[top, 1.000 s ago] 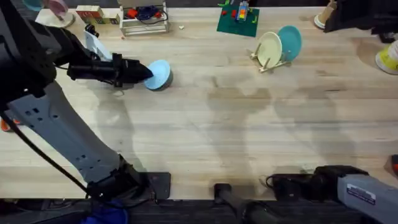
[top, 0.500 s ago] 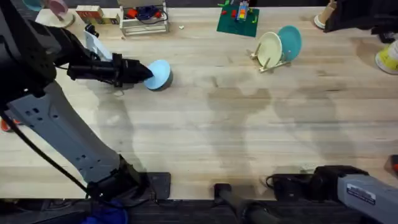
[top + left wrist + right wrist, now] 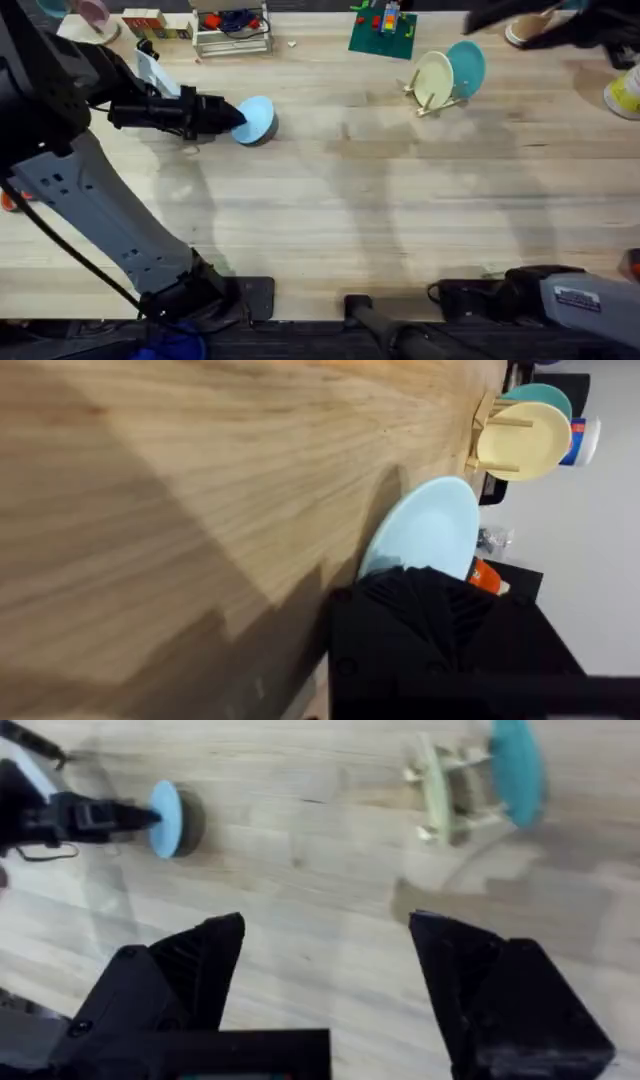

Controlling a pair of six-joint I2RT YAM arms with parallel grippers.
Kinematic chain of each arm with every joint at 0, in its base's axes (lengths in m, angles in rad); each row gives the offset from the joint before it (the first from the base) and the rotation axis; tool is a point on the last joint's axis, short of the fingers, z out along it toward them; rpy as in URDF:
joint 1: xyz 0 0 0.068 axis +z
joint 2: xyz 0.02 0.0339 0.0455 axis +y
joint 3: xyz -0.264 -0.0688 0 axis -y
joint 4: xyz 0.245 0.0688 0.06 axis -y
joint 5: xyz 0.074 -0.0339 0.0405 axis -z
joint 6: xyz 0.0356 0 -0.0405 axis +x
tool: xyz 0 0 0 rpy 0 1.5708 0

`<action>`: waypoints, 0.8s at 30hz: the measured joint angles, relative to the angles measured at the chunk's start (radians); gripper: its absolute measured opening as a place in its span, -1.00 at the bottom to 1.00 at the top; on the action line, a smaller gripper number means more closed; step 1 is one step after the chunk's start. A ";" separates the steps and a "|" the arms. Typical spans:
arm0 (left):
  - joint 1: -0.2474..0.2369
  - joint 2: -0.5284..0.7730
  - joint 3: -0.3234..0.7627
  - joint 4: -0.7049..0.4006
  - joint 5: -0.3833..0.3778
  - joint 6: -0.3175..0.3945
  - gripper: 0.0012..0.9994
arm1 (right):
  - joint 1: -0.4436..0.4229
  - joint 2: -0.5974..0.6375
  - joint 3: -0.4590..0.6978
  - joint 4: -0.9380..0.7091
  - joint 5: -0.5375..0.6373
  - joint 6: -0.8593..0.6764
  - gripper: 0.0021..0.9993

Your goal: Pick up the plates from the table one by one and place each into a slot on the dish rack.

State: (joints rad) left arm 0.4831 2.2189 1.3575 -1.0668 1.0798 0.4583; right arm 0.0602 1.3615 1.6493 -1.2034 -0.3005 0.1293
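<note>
Pale planks of the counter (image 3: pixel 330 200) run wide in the overhead view. Toward the far left edge, the left end effector (image 3: pixel 228 115) is clamped on the rim of the sky-blue plate (image 3: pixel 257 119), whose lower edge looks to sit at or just above the wood. The left arm stretches long from its base at the near left corner, wrist level, fingers pointing toward the right edge. Well apart, near the far edge right of centre, the dish rack (image 3: pixel 432 100) already carries a cream-yellow plate (image 3: pixel 433 78) and a teal plate (image 3: pixel 466 67) upright.

From the left wrist, the sky-blue plate (image 3: pixel 425 532) stands on edge straight out of the closed fingers, the dish rack (image 3: pixel 490 432) far beyond it.

From the right wrist, the right end effector (image 3: pixel 325 960) hangs high above the counter with its fingers wide apart and empty; below it lie the sky-blue plate (image 3: pixel 165 818) and the dish rack (image 3: pixel 455 792).

The grip takes only a narrow strip of rim, so the plate could pivot or slip during the long carry. Arriving tilted, it could knock the two racked plates or miss a free slot.
</note>
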 joint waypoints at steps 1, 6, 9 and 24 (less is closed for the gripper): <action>0.000 0.000 0.000 0.000 0.000 0.000 -0.92 | 0.019 0.025 0.000 0.022 -0.006 0.009 0.99; 0.000 0.000 0.000 -0.001 0.000 0.002 -0.92 | 0.115 0.130 0.000 0.110 -0.021 0.061 0.99; 0.000 0.000 0.000 -0.001 0.000 0.002 -0.92 | 0.162 0.189 0.000 0.150 -0.027 0.114 0.99; 0.000 0.000 0.000 -0.001 0.001 0.002 -0.92 | 0.374 0.485 0.000 0.401 -0.037 0.332 0.99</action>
State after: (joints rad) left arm 0.4835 2.2189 1.3575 -1.0676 1.0805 0.4602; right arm 0.4338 1.8466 1.6493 -0.8026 -0.3378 0.4618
